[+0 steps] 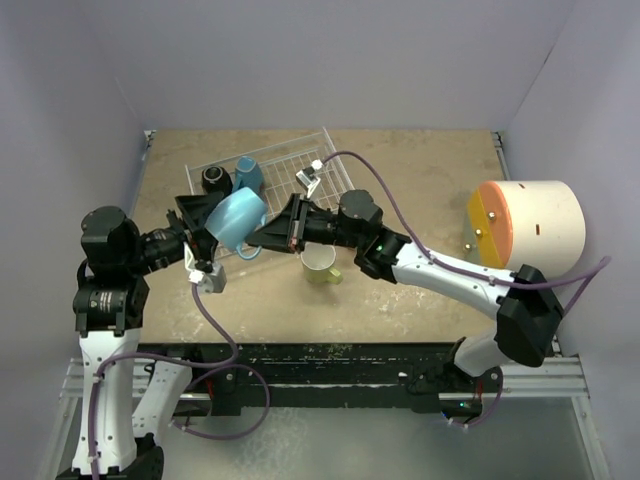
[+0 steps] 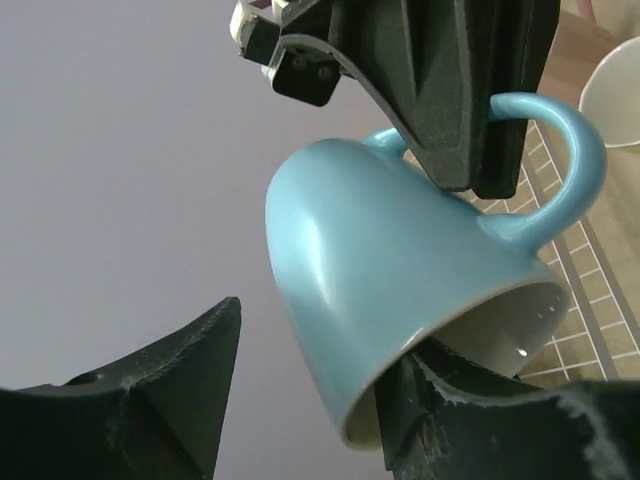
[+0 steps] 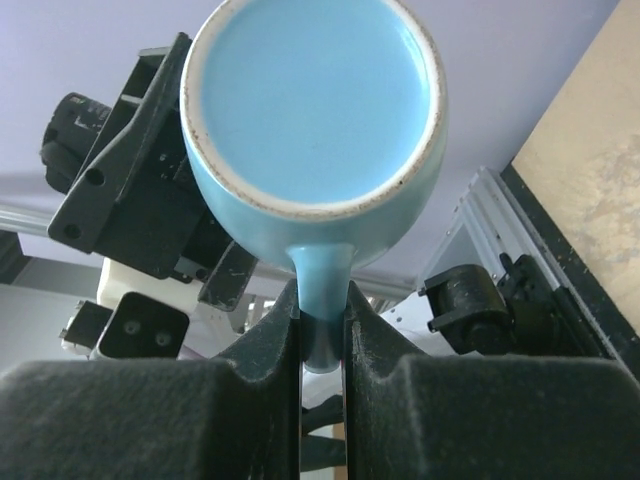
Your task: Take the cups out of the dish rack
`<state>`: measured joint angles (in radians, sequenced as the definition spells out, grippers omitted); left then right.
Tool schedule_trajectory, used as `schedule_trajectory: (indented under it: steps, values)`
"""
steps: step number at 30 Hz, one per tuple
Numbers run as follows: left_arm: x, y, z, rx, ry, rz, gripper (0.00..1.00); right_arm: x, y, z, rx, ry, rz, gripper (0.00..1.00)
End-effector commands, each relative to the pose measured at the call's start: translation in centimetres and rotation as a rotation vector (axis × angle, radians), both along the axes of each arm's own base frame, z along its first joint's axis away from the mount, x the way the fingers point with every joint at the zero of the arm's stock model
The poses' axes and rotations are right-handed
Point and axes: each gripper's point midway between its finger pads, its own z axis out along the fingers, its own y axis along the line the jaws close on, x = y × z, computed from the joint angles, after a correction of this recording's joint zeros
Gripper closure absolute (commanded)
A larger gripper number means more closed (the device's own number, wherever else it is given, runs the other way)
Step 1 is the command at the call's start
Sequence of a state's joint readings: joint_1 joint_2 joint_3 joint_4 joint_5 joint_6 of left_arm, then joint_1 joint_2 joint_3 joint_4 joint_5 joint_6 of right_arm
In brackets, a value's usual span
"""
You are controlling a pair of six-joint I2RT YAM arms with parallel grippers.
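Tan table point(image 1: 420, 185) bearing white wire dish rack point(image 1: 290, 163), yellow-green mug point(image 1: 320, 265) and big cream cylinder point(image 1: 535, 225)

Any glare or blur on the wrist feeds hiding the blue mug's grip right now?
Left wrist: light blue mug sharp, only a soft sheen on its side; own near fingers dark and slightly soft. Right wrist: right hand and its grip crisp, background fairly sharp too. Top external: even light, faint shadows.

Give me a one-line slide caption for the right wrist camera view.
Right gripper shut on the handle of a light blue mug, the mug's blue base facing the camera.
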<state>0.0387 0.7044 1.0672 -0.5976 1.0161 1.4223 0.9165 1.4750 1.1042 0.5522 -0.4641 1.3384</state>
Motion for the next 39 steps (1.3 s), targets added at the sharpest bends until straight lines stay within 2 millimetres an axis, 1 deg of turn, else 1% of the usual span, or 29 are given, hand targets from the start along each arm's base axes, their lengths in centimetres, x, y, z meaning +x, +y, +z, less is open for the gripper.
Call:
schedule_trajectory:
  steps: [1,2,4,5,6,7,8,9,11,12,13,14,15,17,18,19,20,22,24,27,30,32,33,35,39]
  values:
    - [-0.9,-0.2,0.4,-0.017,0.01,-0.011,0.55,-2.0,0.1,6.1,0.199,-0.106,0.044,1.0]
    - [-1.0,-0.2,0.4,-0.022,0.019,-0.006,0.63,-2.4,0.4,6.2,0.199,-0.107,0.054,1.0]
    - [-1.3,-0.1,0.3,-0.033,0.037,0.004,0.87,-2.8,1.0,5.9,0.186,-0.104,0.071,1.0]
    - [-1.4,-0.1,0.2,-0.037,0.046,0.009,0.95,-3.0,1.3,5.7,0.177,-0.103,0.081,1.0]
    - [-1.5,-0.1,0.1,-0.039,0.055,0.012,1.0,-3.1,1.6,5.3,0.162,-0.1,0.088,1.0]
    - [-1.6,0.0,0.0,-0.043,0.069,0.016,1.0,-3.2,1.7,4.9,0.147,-0.093,0.09,1.0]
    - [-1.8,0.0,0.0,-0.05,0.087,0.019,1.0,-3.3,1.8,4.4,0.131,-0.088,0.092,0.97]
    - [-1.9,0.0,0.0,-0.06,0.107,0.024,1.0,-3.2,1.7,3.9,0.115,-0.085,0.088,0.9]
    - [-1.7,0.2,-0.1,-0.087,0.161,0.046,1.0,-3.7,1.1,3.0,0.073,-0.068,0.091,0.7]
    - [-1.6,0.3,-0.2,-0.099,0.193,0.059,1.0,-3.8,0.5,2.6,0.046,-0.078,0.081,0.62]
    - [-1.6,0.4,-0.6,-0.096,0.234,0.066,1.0,-3.4,-0.3,2.4,0.017,-0.096,0.042,0.56]
    - [-1.5,0.5,-1.4,-0.065,0.286,0.065,1.0,-2.8,-1.3,2.0,-0.022,-0.108,-0.001,0.52]
    - [-2.1,0.5,-3.1,-0.035,0.391,0.058,1.0,-2.1,-2.4,1.9,-0.055,-0.122,-0.057,0.47]
    - [-1.9,0.6,-3.8,-0.03,0.499,0.065,1.0,-0.9,-4.7,1.3,-0.131,-0.148,-0.137,0.39]
    - [-1.8,0.6,-4.2,-0.03,0.533,0.068,1.0,-0.2,-5.8,0.9,-0.18,-0.155,-0.178,0.37]
    - [-1.9,0.6,-5.1,-0.016,0.565,0.063,1.0,1.0,-8.4,-0.1,-0.268,-0.168,-0.243,0.35]
    - [-2.1,0.7,-5.7,-0.004,0.58,0.058,1.0,1.3,-9.6,0.0,-0.284,-0.176,-0.268,0.35]
    - [-2.6,0.7,-7.3,0.019,0.647,0.045,1.0,2.3,-11.7,-0.4,-0.328,-0.179,-0.321,0.34]
    - [-2.9,0.7,-8.9,0.036,0.737,0.04,1.0,3.3,-13.6,-0.3,-0.354,-0.191,-0.371,0.32]
    - [-2.6,1.0,-11.1,0.076,0.855,0.061,1.0,4.4,-15.6,-0.4,-0.421,-0.208,-0.431,0.31]
    - [-1.7,0.7,-13.3,0.15,0.936,0.121,1.0,5.2,-16.4,-0.4,-0.473,-0.226,-0.461,0.31]
    - [-1.0,0.2,-15.5,0.247,0.994,0.177,1.0,5.7,-16.4,-0.4,-0.493,-0.234,-0.47,0.31]
    - [-0.6,0.0,-16.2,0.279,1.008,0.201,1.0,5.9,-16.4,-0.4,-0.497,-0.235,-0.473,0.31]
    - [0.5,-0.5,-17.2,0.308,1.033,0.259,1.0,6.2,-16.2,-0.6,-0.504,-0.232,-0.477,0.31]
    - [1.8,-1.2,-19.3,0.384,1.05,0.31,1.0,6.7,-16.1,-1.5,-0.522,-0.22,-0.48,0.31]
